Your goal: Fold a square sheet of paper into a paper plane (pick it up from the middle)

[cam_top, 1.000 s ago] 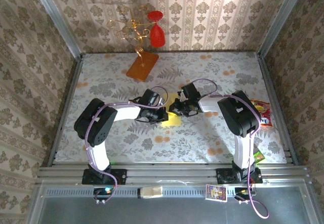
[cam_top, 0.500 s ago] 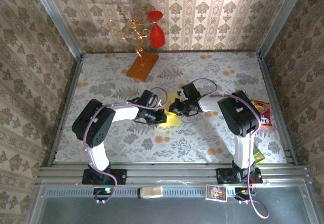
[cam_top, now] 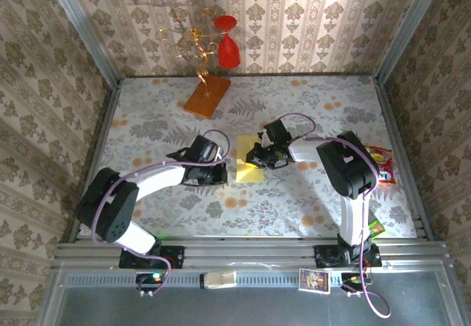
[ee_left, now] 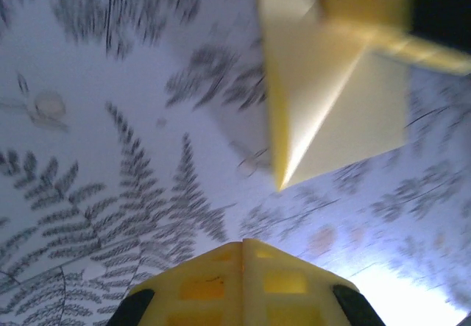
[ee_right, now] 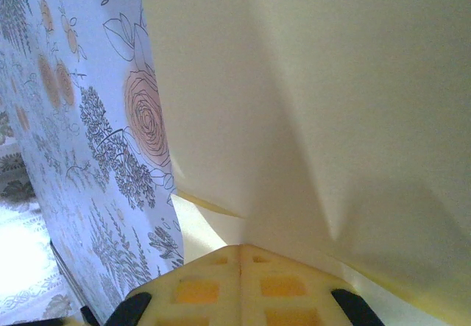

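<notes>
Top external view gives you the square sheet of paper [cam_top: 249,171] near the middle of the table [cam_top: 316,105], between the two claws; it is already creased into a smaller shape, not a flat square. The left gripper [cam_top: 222,173] sits just beside its left edge; the right gripper [cam_top: 255,157] is over its far right corner.

From the left wrist, the left gripper [ee_left: 243,243] has its fingers pressed together on nothing and stands apart from the sheet [ee_left: 331,98]; you can see a diagonal fold there, and one side looks raised off the cloth. From the right wrist, the right gripper [ee_right: 239,249] is closed too, and the sheet [ee_right: 331,83] runs right down to its fingertips; I judge that it is pinching the paper at that edge, though the contact itself is hidden.

Expect the sheet to handle as very light, thin and limp; it will likely slide on the cloth if you nudge it sideways, and droop or swing if held at one point. A hard pinch will probably leave a stray crease. Take hold where the layers are doubled along a fold, since that part should be stiffer; keep one claw anchoring the paper while the other works; to sharpen a crease, press along it with closed fingertips rather than grabbing.
</notes>
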Tool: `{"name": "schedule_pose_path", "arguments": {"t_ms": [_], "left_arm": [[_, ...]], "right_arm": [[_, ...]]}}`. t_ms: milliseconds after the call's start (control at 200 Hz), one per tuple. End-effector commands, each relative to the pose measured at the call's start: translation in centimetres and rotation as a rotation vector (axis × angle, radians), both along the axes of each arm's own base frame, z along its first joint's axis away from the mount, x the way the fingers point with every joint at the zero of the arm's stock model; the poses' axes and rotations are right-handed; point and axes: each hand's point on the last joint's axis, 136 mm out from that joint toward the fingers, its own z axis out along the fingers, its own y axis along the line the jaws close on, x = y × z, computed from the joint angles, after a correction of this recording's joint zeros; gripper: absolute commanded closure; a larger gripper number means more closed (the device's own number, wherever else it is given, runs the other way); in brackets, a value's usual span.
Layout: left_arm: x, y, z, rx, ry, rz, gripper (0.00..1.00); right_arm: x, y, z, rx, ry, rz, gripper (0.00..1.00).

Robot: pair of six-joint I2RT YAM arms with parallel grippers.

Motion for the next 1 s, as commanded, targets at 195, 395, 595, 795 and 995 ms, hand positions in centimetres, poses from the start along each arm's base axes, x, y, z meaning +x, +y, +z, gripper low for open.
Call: {"name": "schedule_pose_path", "arguments": {"t_ms": [195, 395, 595, 795, 995], "left_arm": [[2.9, -5.9, -0.2, -0.137, 0.004, -0.001, 1.0], [3.4, -6.1, -0.7, -0.126, 0.001, 0.013, 1.0], [3.3, -5.6, -2.2, -0.087, 0.027, 0.027, 1.0], [2.8, -5.1, -3.8, -0.055, 0.068, 0.042, 1.0], [2.2, -3.7, -5.0, -0.003, 0.105, 0.08, 1.0]], "right_arm": [[-3.1, -5.1, -6.8, -0.241, 0.183, -0.076, 0.92], [-3.0, -5.0, -6.5, -0.237, 0.178, -0.071, 0.92], [-3.0, -5.0, -6.6, -0.237, 0.181, -0.067, 0.92], [-2.7, -4.7, -6.0, -0.226, 0.17, -0.06, 0.92], [-0.6, -2.9, -2.1, -0.161, 0.09, -0.01, 0.89]]}}
